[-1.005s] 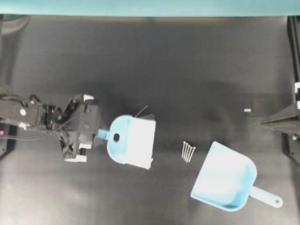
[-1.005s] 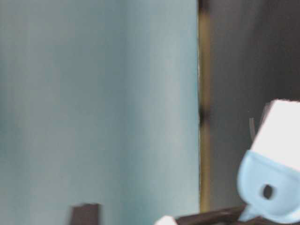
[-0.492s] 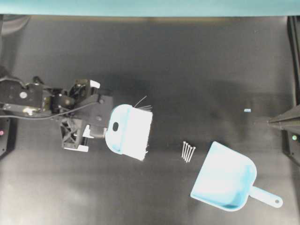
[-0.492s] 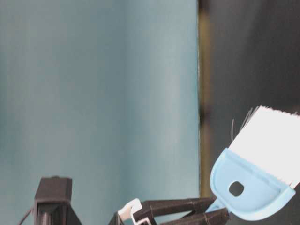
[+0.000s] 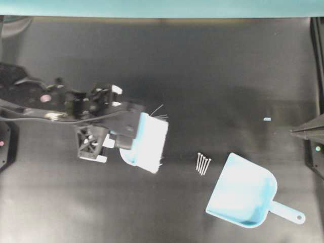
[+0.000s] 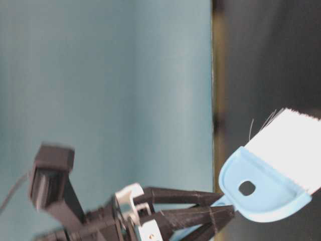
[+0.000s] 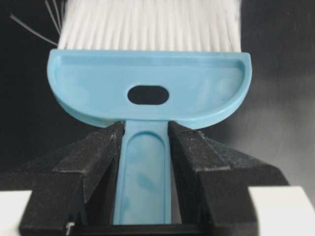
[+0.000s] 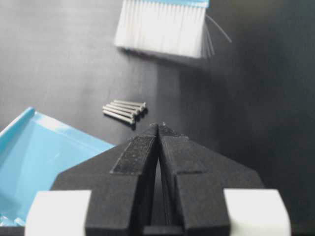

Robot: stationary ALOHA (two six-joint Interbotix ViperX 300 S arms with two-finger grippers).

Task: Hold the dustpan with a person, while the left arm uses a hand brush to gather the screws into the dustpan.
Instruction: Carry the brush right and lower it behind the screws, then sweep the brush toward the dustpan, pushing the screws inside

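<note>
My left gripper (image 5: 124, 139) is shut on the slim handle of the light blue hand brush (image 5: 151, 144) and holds it off the table, white bristles toward the screws. The grip shows in the left wrist view (image 7: 146, 135), with the brush head (image 7: 147, 83) just beyond the fingers. It also shows in the table-level view (image 6: 271, 186). Several thin silver screws (image 5: 203, 163) lie bunched on the black table between brush and dustpan. The light blue dustpan (image 5: 245, 192) lies flat, mouth toward the screws, untouched. My right gripper (image 5: 294, 131) is shut and empty, behind the screws (image 8: 125, 110) and the dustpan (image 8: 34, 162). No person's hand is in view.
A tiny light blue scrap (image 5: 267, 119) lies on the table near my right gripper. A teal wall (image 5: 162, 7) runs along the table's far edge. A black frame post (image 5: 318, 61) stands at the right edge.
My left arm has lifted the brush a little higher, carried it slightly right and back, and tipped it up. The right gripper drew back toward the right edge. Screws and dustpan have not moved.
</note>
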